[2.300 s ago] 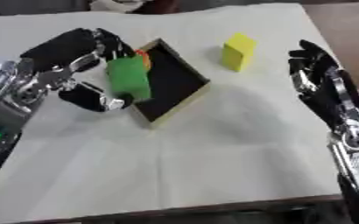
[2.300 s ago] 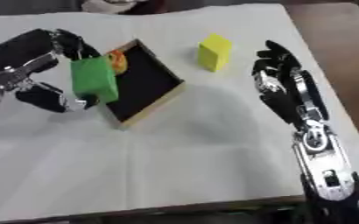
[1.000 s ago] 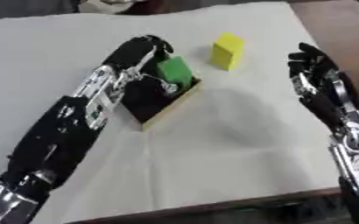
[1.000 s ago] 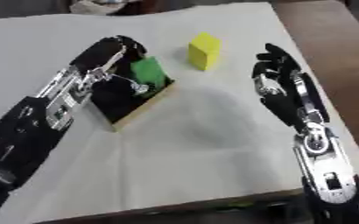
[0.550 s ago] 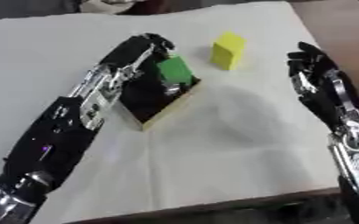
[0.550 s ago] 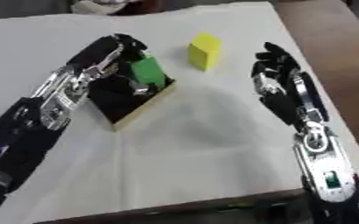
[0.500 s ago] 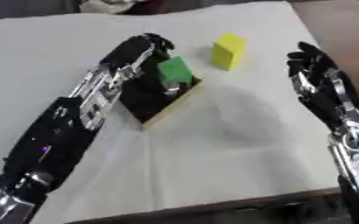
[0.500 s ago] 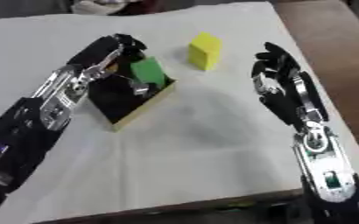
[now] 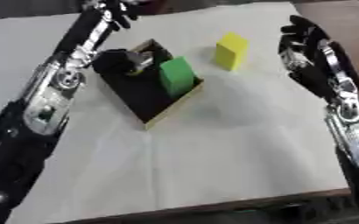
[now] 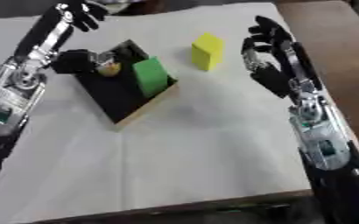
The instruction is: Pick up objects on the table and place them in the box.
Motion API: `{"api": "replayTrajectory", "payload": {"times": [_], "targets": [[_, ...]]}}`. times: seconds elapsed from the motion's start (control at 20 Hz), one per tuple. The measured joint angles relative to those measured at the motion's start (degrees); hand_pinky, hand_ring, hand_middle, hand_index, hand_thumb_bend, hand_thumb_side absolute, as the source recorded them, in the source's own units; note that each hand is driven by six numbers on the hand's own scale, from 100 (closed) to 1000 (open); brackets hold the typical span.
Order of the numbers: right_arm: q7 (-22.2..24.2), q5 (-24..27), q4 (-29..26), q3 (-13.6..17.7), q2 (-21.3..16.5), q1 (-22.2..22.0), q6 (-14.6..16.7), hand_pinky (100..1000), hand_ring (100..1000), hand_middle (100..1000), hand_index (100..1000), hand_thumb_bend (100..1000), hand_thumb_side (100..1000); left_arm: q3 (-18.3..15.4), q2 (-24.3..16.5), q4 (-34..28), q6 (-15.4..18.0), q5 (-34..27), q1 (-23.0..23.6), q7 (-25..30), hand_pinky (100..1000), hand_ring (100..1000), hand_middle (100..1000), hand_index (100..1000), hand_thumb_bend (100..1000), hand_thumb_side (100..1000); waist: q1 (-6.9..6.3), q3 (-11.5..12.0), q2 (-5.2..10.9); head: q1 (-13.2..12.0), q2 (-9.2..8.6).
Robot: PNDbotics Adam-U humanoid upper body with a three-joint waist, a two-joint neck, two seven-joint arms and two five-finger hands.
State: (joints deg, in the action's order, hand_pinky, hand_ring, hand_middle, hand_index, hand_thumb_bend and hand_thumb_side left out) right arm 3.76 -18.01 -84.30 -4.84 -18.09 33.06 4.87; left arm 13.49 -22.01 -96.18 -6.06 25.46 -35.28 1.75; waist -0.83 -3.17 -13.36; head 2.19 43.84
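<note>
table — white cloth cover, creased | brown wood edge front and right | dark beyond far edge

Green block in box, yellow block outside

Soft, even light, faint shadows on the white table, everything slightly blurred

I can read no lettering, number or label anywhere around my fingers, neither on the green block and the yellow block nor on the box that holds the green one.
</note>
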Motion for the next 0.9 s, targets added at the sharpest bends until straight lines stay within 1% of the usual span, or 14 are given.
{"api": "replayTrajectory", "payload": {"times": [0.2,0.45,0.55,0.65,0.8,0.85,0.9], "targets": [[1.9,-5.8,8.7,-1.8,-0.1,6.6,-0.3,884,973,926,975,100,546,-1.8,-1.3,-6.5,0.3,-5.9,7.5,-2.6,673,664,661,792,604,614,0.0,0.5,0.06,0.6,0.0],[2.4,-15.7,21.7,-2.0,2.0,13.3,-0.7,914,996,951,987,100,579,-4.0,-1.1,-9.3,0.8,-8.9,15.2,-5.1,668,661,657,789,592,626,0.0,1.5,0.15,1.4,0.0],[1.7,-19.8,26.2,-1.4,3.3,15.0,-0.9,917,998,953,989,109,588,-4.7,-0.5,-9.4,0.9,-9.3,17.2,-5.9,667,661,657,789,589,629,0.0,1.8,0.22,1.6,0.0],[0.7,-23.4,29.9,-0.7,4.5,16.2,-1.1,932,1000,958,991,139,581,-5.3,0.2,-9.4,1.0,-9.5,18.7,-6.4,667,661,657,789,586,632,0.0,2.0,0.22,1.8,0.0],[-1.0,-28.6,33.7,0.3,6.0,17.6,-1.7,953,1000,964,993,172,564,-5.7,1.0,-9.2,1.3,-9.7,20.0,-7.1,666,661,656,789,584,634,0.0,2.2,0.22,2.0,0.0],[-1.7,-30.5,34.6,0.6,6.3,17.9,-2.0,956,1000,967,993,105,580,-5.7,1.2,-9.0,1.3,-9.7,20.2,-7.2,666,661,656,789,591,608,0.0,2.3,0.23,2.1,0.0],[-2.5,-32.3,35.3,0.9,6.5,18.1,-2.4,956,1000,964,992,176,560,-5.8,1.4,-9.0,1.4,-9.7,20.4,-7.2,666,661,656,789,583,635,0.0,2.4,0.25,2.2,0.0]]}}
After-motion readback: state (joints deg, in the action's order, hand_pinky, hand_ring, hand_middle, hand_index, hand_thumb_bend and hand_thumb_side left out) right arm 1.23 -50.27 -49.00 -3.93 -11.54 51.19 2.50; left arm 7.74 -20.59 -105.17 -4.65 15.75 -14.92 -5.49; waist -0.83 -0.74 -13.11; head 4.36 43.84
